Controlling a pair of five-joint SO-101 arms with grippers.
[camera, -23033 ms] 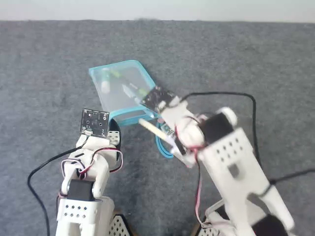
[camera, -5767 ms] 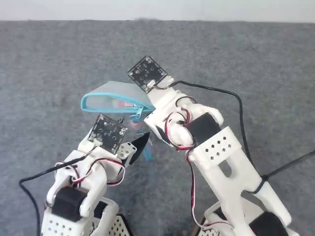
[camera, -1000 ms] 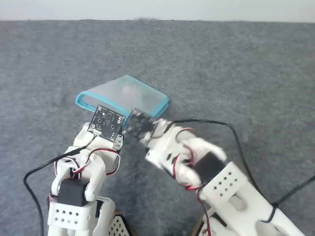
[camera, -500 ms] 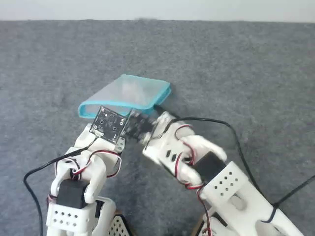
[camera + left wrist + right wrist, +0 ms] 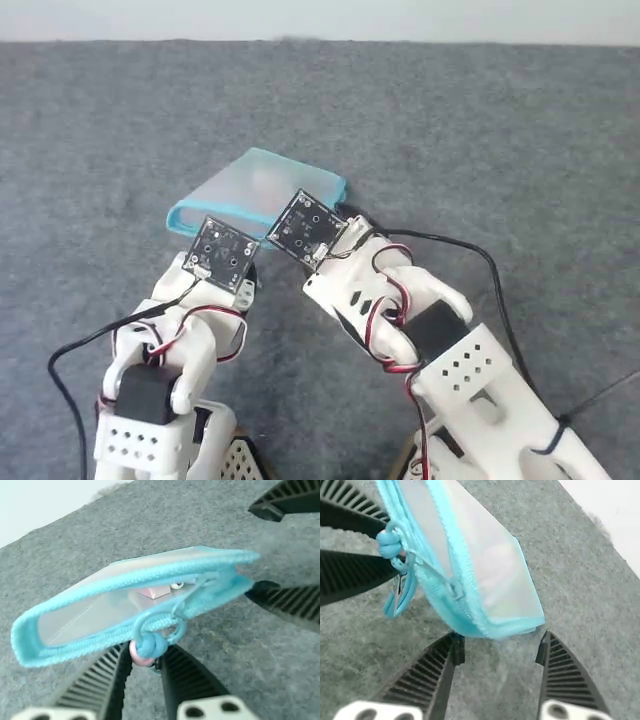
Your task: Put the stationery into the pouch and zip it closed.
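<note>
My left gripper [image 5: 146, 656]: jaws narrow, pinched on the pull cord [image 5: 150, 644] at its knot and pink bead, just under the pouch's zip edge.
My right gripper [image 5: 501, 639]: jaws wide, holding nothing. They stand either side of the corner of the pouch [image 5: 490, 565], apart from it as far as I can see.
Slider [image 5: 454, 587]: part-way along the zip, with the cord running from its ring back to my left jaws.
Pouch position: on the grey table [image 5: 500, 130] just ahead of both arms, zip edge towards me and tilted up.
Contents: a pink piece [image 5: 155, 592] lies inside behind the clear wall, so I judge the loading is done.
Step in hand: zipping, I judge. I should first clamp my right jaws on the corner to anchor the pouch. Then I should draw the cord straight along the zip line, because pulling upward would drag the pouch.
Left wrist view gives: the contents and my pinch on the knot.
Right wrist view gives: the slider, and the gap between my open right jaws and the corner.
High view gives: how the pouch lies ahead of both arms.
Unclear: how much of the zip is closed.
</note>
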